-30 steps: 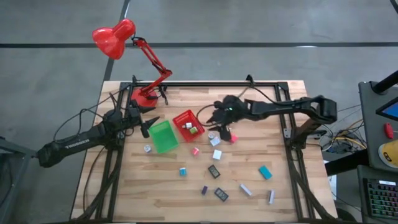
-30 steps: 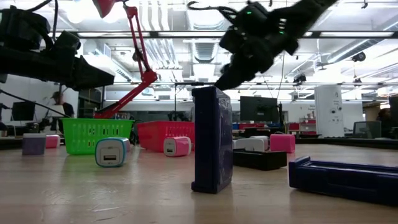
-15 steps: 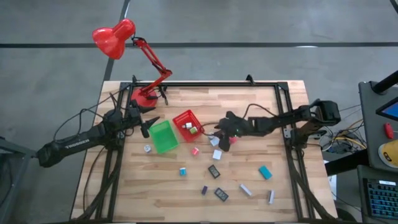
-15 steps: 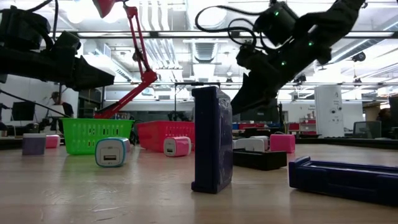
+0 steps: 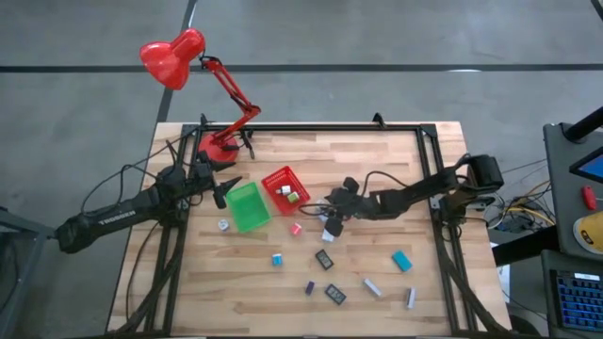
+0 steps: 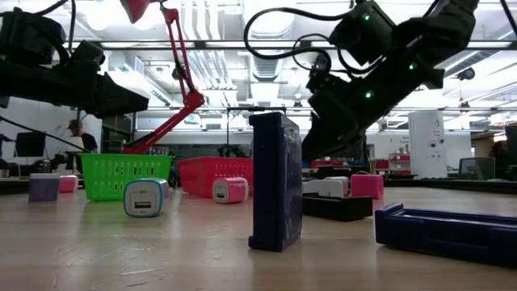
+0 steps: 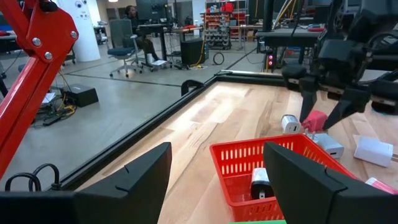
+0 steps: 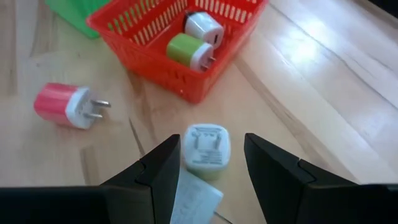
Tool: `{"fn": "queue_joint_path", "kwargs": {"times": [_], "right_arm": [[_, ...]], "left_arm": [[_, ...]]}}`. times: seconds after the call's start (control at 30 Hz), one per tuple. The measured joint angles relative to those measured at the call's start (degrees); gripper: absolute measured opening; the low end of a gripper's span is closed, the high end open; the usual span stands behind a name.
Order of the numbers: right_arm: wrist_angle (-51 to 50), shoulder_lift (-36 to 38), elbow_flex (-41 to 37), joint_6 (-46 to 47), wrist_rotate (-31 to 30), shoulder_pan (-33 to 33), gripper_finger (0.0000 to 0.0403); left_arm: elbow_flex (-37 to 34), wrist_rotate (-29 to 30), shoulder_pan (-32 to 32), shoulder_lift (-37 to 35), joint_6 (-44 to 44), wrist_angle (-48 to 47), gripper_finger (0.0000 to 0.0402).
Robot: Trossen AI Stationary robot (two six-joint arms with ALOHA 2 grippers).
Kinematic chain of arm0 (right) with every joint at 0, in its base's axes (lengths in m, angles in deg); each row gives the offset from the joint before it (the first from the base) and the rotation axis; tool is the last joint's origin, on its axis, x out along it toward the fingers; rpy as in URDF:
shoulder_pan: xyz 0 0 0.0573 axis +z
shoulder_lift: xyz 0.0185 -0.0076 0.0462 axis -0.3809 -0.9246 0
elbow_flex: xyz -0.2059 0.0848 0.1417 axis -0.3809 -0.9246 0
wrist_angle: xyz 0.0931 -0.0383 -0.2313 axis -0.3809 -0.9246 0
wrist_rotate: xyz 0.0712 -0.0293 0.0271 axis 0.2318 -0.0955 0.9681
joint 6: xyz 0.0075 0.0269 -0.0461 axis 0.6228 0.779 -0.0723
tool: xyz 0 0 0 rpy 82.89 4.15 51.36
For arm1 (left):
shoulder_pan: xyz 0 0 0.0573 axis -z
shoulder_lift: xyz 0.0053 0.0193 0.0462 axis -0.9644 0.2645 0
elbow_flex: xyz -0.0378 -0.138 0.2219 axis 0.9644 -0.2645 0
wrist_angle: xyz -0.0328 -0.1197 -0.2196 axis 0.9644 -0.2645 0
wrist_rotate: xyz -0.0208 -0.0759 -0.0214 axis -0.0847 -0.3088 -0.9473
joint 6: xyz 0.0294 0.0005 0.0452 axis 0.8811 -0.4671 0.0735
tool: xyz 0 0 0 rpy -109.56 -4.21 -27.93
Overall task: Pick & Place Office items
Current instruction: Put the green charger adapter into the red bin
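Small office items lie scattered on the wooden table (image 5: 377, 151): a pink charger (image 5: 296, 228), a teal cube (image 5: 277, 259), black pieces (image 5: 324, 259), grey sticks (image 5: 373, 286) and a teal block (image 5: 402, 261). My right gripper (image 5: 331, 211) is open and low over the table's middle. In the right wrist view its fingers (image 8: 160, 163) stand on either side of a white charger (image 8: 207, 149) lying on the table, with gaps showing. A white block (image 8: 196, 196) lies just before it. My left gripper (image 5: 224, 191) is open and empty beside the green bin (image 5: 247, 206).
The red bin (image 5: 285, 187) holds a white charger (image 8: 203, 26) and a green one (image 8: 187, 51). A pink charger (image 8: 65, 104) lies beside it. The red desk lamp (image 5: 179, 58) stands at the far left. A navy block (image 6: 275, 182) stands upright near the front.
My right gripper has come down and moved toward the table's near edge, from beside the red bin to just above the white charger. Its arm has dropped low over the table. The items have stayed put.
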Motion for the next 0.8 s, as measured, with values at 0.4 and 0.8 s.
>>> {"fn": "queue_joint_path", "kwargs": {"times": [0.4, 0.8], "right_arm": [[1.7, -2.3, 0.0, -0.6, 0.0, 0.0, 0.0173], [2.0, -3.0, 0.0, -0.5, 0.4, 0.0, 0.0173]], "left_arm": [[0.0, 0.0, 0.0, 0.0, 0.0, 0.0, 0.0257], [0.0, 0.0, 0.0, 0.0, 0.0, 0.0, 0.0257]]}}
